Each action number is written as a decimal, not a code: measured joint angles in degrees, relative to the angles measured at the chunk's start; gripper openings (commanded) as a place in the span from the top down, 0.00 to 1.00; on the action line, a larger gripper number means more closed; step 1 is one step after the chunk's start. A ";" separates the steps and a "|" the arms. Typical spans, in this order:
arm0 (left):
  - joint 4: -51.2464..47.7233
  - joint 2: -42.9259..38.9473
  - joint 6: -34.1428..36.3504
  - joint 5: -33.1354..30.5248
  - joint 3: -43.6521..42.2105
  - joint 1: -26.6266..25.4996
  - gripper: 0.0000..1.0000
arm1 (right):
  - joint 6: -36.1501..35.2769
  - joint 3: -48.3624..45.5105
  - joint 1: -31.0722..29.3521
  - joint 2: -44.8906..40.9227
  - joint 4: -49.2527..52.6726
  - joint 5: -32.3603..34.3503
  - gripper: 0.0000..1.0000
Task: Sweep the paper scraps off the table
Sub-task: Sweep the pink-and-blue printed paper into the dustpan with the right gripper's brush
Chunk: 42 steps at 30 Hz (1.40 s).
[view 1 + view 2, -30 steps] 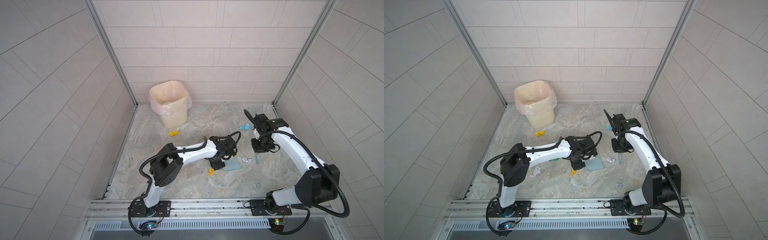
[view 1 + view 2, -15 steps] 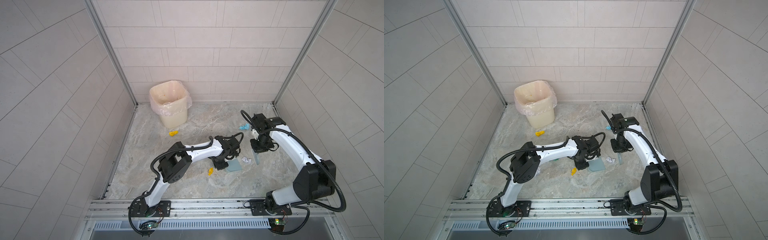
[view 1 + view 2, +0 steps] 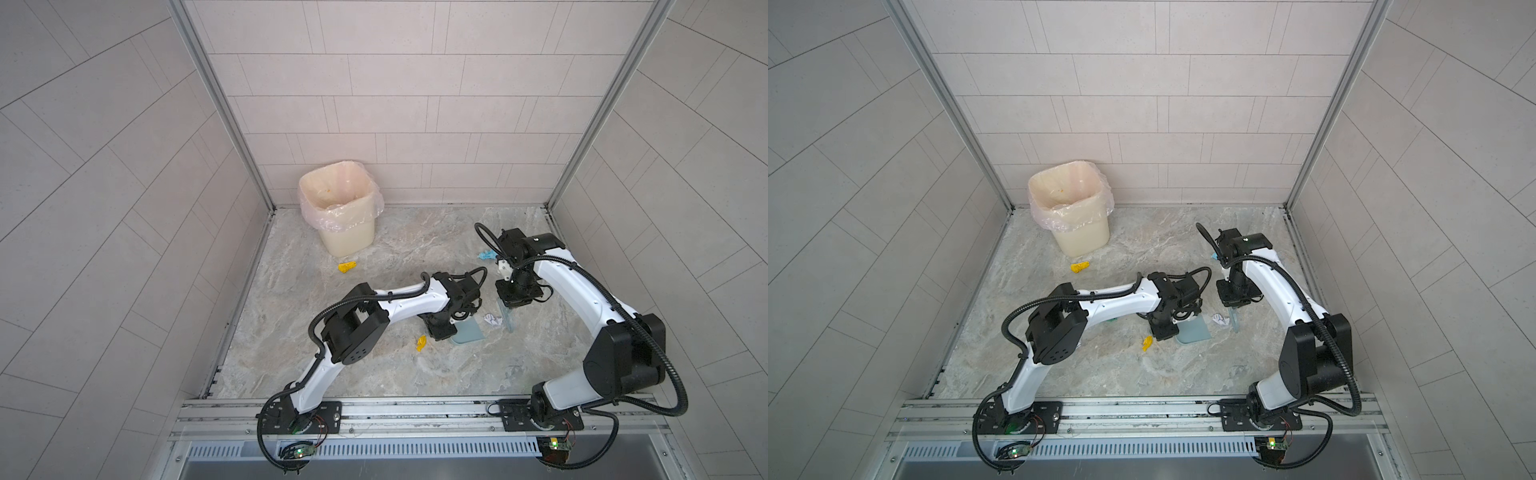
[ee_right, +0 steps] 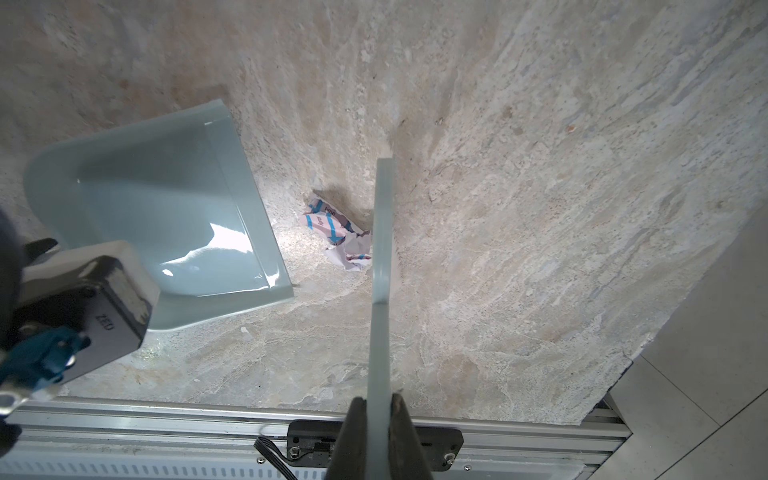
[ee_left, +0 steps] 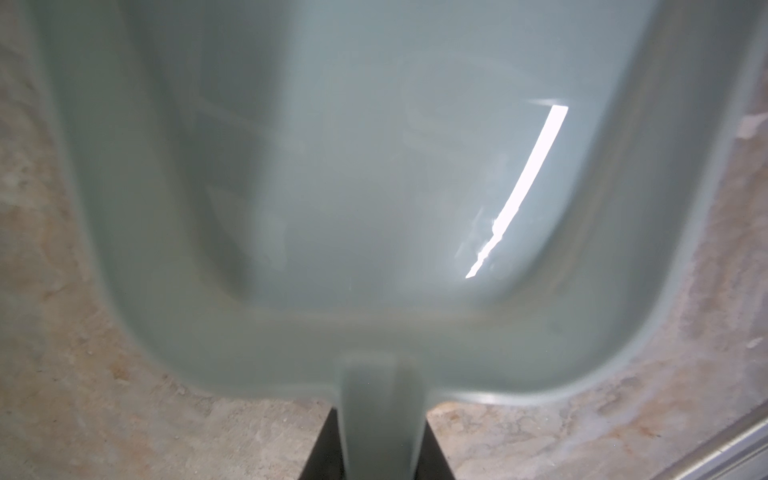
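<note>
A: What do the fingers hold?

B: The right fingers (image 4: 355,440) pinch a pale hand brush (image 4: 381,270). The left fingers (image 5: 322,453) pinch the dustpan (image 5: 332,208) by its handle.

A: And the paper?

B: In a top view, a white scrap (image 3: 492,331) lies right of centre, between the brush and the pan's lip. It is likely feather-light and soft, better nudged than gripped. A yellow scrap (image 3: 421,343) lies further left on the marbled counter (image 3: 374,374), which is enclosed by tiled walls (image 3: 415,104).

Beige-grey marbled table (image 3: 374,374), flat, railed in aluminium at the near edge. Scattered on it, well apart: crumpled yellow scrap (image 3: 347,267) toward the back, left of centre; second yellow scrap (image 3: 421,343) near centre; white printed scrap (image 4: 338,235), pink and blue markings, right of centre; light blue scrap (image 3: 487,254) toward the back, right of centre; green scrap (image 3: 1112,321), mostly hidden.
</note>
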<state>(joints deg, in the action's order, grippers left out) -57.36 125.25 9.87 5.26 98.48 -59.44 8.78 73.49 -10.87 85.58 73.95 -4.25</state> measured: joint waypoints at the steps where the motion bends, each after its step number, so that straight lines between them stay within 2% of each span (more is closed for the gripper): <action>1: -0.09 0.17 0.00 -0.09 0.17 0.00 1.00 | 0.00 0.00 -0.11 0.00 -0.02 -0.31 1.00; 6: -0.11 0.50 0.00 -0.17 0.74 0.00 1.00 | 0.04 0.00 -0.94 0.00 0.00 -2.75 1.00; 20: -0.33 0.76 -0.28 -0.13 0.98 0.07 1.00 | 1.40 0.33 -3.10 -0.85 -0.11 -17.62 1.00; 26: -0.07 0.76 -0.52 -0.15 1.01 0.07 1.00 | 1.70 0.37 -0.83 -1.81 0.46 -18.78 1.00; 33: 1.14 0.76 -0.94 -0.15 0.81 0.04 1.00 | 0.46 1.97 6.78 -3.61 2.40 -17.64 1.00; 42: 3.10 -1.33 -2.16 -0.15 -1.88 0.46 1.00 | 0.33 2.19 10.03 -5.77 2.67 -15.43 1.00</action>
<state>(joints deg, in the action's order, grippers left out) -54.26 123.92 7.70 5.10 96.60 -58.98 9.10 75.68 -0.84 79.81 76.62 -19.68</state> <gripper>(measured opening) 0.208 0.116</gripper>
